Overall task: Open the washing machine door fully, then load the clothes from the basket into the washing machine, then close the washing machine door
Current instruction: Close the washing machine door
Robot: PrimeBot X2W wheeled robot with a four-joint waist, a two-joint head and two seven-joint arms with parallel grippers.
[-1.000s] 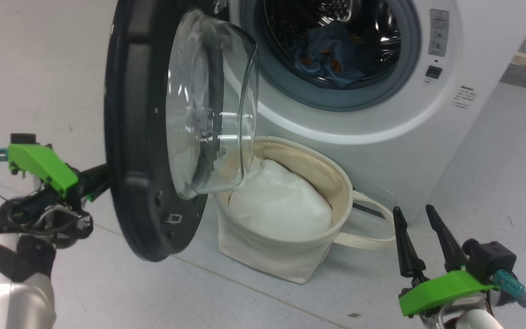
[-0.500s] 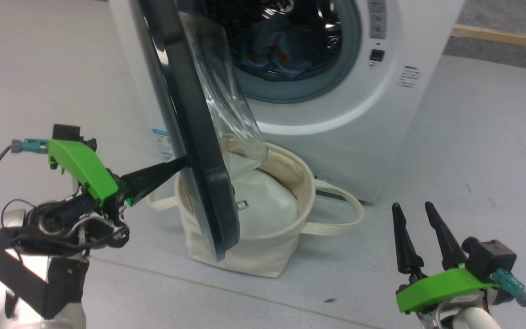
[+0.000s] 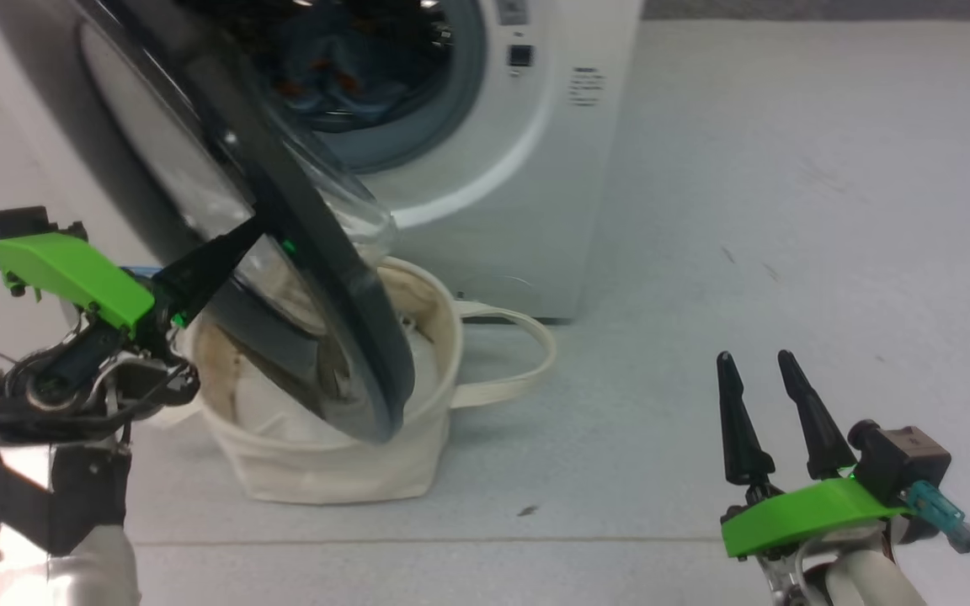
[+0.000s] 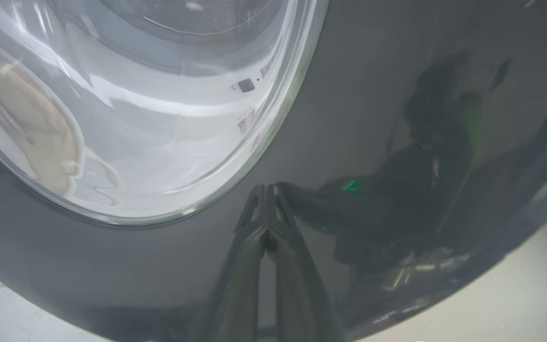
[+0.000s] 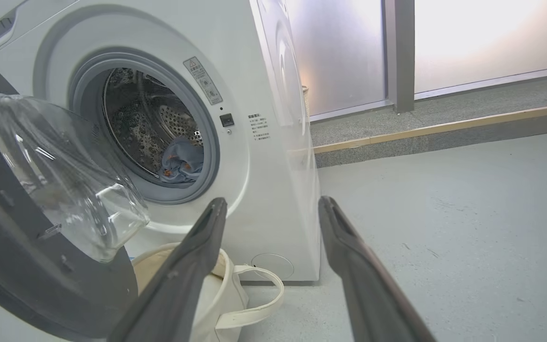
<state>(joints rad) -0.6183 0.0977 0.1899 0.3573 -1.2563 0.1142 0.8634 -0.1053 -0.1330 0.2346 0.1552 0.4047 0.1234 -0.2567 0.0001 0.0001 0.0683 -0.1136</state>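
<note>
The washing machine door (image 3: 308,278) stands partly open, tilted over the basket (image 3: 342,471), its glass bowl facing the drum. My left gripper (image 3: 253,227) is shut with nothing in it. Its tips press on the door's glossy outer rim (image 4: 373,95), as the left gripper (image 4: 266,237) shows close up. Light blue clothes (image 3: 325,71) with orange figures lie inside the drum of the washing machine (image 3: 527,168); the clothes (image 5: 181,161) rest near the gasket. My right gripper (image 3: 759,362) hangs open and holds nothing, well right of the basket.
White padding (image 3: 283,412) fills the basket, whose loop handle (image 3: 527,337) sticks out above the grey floor toward the right. A raised kerb (image 5: 444,130) and frosted glass wall run behind the machine's right side. Open floor (image 3: 788,210) lies right of the machine.
The head camera has shifted, so the machine sits further left in view. The door has swung toward the drum opening, from showing its inner face to showing its outer face, with my left gripper against it.
</note>
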